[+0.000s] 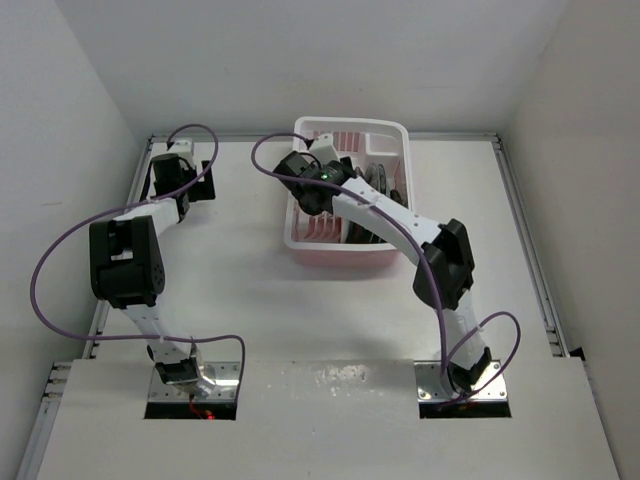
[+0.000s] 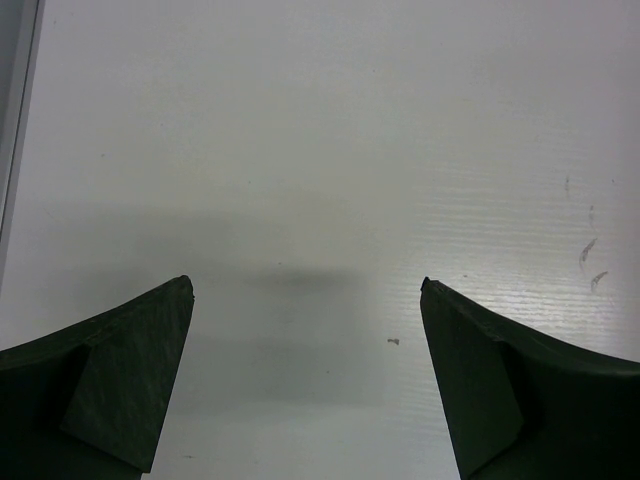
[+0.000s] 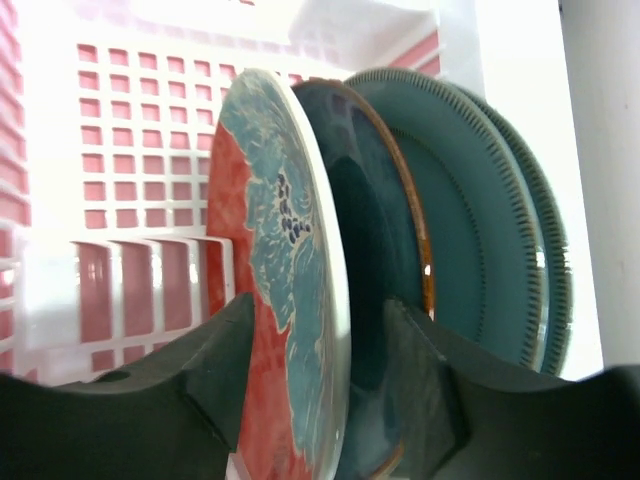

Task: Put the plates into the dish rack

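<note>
The dish rack (image 1: 350,126) stands at the back centre of the table, and its white grid wall shows at the left and top of the right wrist view (image 3: 130,150). Plates stand on edge in it: the red plate with a pale blue centre (image 3: 285,300), the darker teal plate (image 3: 375,200) behind it, then two grey-teal plates (image 3: 470,220). I cannot make out the small black plate. My right gripper (image 3: 320,305) (image 1: 312,192) reaches into the rack and is open astride the red plate's rim, with a gap at its right finger. My left gripper (image 2: 305,285) (image 1: 175,175) is open and empty over bare table at the far left.
A raised rail (image 1: 140,180) runs along the table's left edge, close to the left gripper, and another runs along the right edge (image 1: 525,230). White walls close in the table on three sides. The left part of the rack holds no plates.
</note>
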### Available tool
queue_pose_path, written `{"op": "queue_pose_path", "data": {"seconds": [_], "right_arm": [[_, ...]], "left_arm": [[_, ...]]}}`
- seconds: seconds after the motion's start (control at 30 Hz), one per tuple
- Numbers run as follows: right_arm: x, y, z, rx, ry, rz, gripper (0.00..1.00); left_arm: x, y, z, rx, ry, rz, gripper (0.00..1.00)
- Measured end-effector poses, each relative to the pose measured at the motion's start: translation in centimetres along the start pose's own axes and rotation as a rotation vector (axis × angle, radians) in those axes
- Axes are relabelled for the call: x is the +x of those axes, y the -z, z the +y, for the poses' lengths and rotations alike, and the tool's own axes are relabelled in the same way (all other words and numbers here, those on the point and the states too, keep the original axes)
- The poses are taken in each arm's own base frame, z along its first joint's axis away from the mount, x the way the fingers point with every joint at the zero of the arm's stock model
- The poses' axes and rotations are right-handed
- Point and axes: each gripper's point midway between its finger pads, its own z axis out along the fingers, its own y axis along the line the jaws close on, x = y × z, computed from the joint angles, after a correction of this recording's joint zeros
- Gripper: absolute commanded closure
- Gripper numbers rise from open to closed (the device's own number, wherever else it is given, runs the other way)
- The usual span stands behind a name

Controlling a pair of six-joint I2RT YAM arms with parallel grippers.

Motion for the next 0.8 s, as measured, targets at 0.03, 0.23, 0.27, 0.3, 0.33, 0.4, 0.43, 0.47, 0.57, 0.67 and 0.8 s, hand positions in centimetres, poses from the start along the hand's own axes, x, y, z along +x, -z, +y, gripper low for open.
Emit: {"op": "queue_pose_path", "data": {"seconds": [0.03, 0.23, 0.27, 0.3, 0.33, 0.4, 0.43, 0.47, 0.57, 0.67, 0.8], "right_arm": [[-0.3, 0.3, 0.0, -0.005, -0.004, -0.010, 0.42], [-2.7, 2.4, -0.9, -0.051, -0.045, -0.074, 0.37], [-3.3, 2.8, -1.1, -0.066, -0.054, -0.085, 0.35], [-3.8, 3.3, -1.3, -0.082, -0.072, -0.099, 0.34], [-4.3, 3.7, -1.5, -0.098, -0.085, -0.113, 0.33], [-5.3, 4.6, -1.9, -0.148, -0.110, -0.139, 0.28], [-5.7, 5.1, -2.0, -0.172, -0.122, -0.151, 0.26], [-6.2, 5.5, -2.2, -0.198, -0.132, -0.164, 0.22], [-7.4, 6.7, -2.6, -0.279, -0.166, -0.195, 0.13], [-7.8, 7.4, -3.4, -0.385, -0.210, -0.178, 0.05], [-6.8, 3.7, -10.1, -0.392, -0.425, -0.062, 0.05]], "left_arm": [[0.0, 0.0, 0.0, 0.002, 0.000, 0.000, 0.00], [-0.1, 0.0, -0.2, 0.011, -0.001, -0.002, 0.00], [-0.1, 0.1, -0.2, 0.014, -0.001, -0.003, 0.00], [-0.2, 0.1, -0.2, 0.014, -0.001, -0.005, 0.00], [-0.2, 0.1, -0.3, 0.017, -0.004, -0.006, 0.00], [-0.5, 0.3, -0.3, 0.021, -0.009, -0.012, 0.00], [-0.6, 0.3, -0.4, 0.024, -0.015, -0.015, 0.00], [-0.8, 0.4, -0.6, 0.030, -0.022, -0.020, 0.00], [-1.6, 0.8, -1.0, 0.046, -0.039, -0.041, 0.00], [-2.6, 1.3, -2.0, 0.069, -0.066, -0.069, 0.00], [-4.0, 2.0, -4.3, 0.113, -0.108, -0.111, 0.00]]}}
